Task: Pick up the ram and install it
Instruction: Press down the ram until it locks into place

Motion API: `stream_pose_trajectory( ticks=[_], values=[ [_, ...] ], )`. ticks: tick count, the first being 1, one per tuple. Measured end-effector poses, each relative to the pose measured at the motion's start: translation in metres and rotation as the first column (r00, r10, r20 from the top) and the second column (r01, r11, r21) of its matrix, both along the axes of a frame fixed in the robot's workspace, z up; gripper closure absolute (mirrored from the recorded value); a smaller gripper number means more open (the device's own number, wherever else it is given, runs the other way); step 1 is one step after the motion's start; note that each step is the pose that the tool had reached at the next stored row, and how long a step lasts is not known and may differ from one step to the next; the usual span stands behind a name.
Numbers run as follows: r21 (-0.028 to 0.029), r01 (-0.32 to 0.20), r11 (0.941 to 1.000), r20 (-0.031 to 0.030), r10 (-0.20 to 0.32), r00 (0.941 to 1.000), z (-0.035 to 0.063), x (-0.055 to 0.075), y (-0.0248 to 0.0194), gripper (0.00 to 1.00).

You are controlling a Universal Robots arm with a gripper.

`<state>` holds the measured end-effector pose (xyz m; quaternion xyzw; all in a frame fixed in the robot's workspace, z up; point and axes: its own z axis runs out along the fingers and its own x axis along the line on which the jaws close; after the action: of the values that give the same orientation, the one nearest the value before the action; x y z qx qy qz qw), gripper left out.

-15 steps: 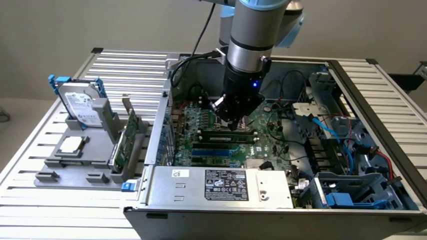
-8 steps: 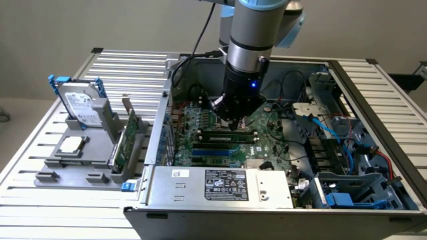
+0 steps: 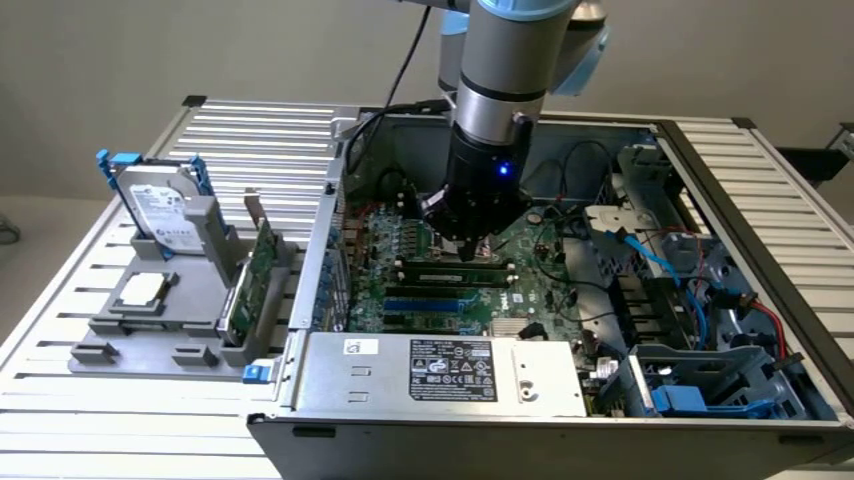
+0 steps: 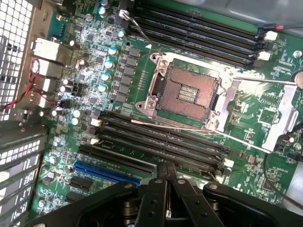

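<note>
One gripper (image 4: 168,177) hangs low inside the open computer case (image 3: 747,190), its fingers pressed together with nothing visibly between them, just above the long black memory slots (image 4: 161,142) beside the CPU socket (image 4: 187,92). A slim green stick, probably the ram (image 3: 454,268), lies along those slots under the tool, seemingly seated there, though the arm partly hides it.

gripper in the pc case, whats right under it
The shut gripper sits over the black memory slots on the motherboard, beside the open CPU socket. Its body hides the slot section directly beneath.
</note>
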<state>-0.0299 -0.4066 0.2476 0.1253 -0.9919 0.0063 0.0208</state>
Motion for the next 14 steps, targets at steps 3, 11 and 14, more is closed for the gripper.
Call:
stream_pose_trajectory(
  ticks=[3, 11, 14],
  values=[
    [-0.0018, 0.039, 0.9993, 0.0006, -0.039, 0.9993, 0.0000, 0.0000, 0.0000, 0.89],
    [-0.0058, 0.141, 0.9899, 0.0010, -0.141, 0.9900, 0.0001, 0.0000, 0.0000, 0.89],
    [-0.0063, 0.160, 0.9870, 0.0007, -0.160, 0.9870, 0.0031, 0.0001, -0.0007, 0.89]
  ],
)
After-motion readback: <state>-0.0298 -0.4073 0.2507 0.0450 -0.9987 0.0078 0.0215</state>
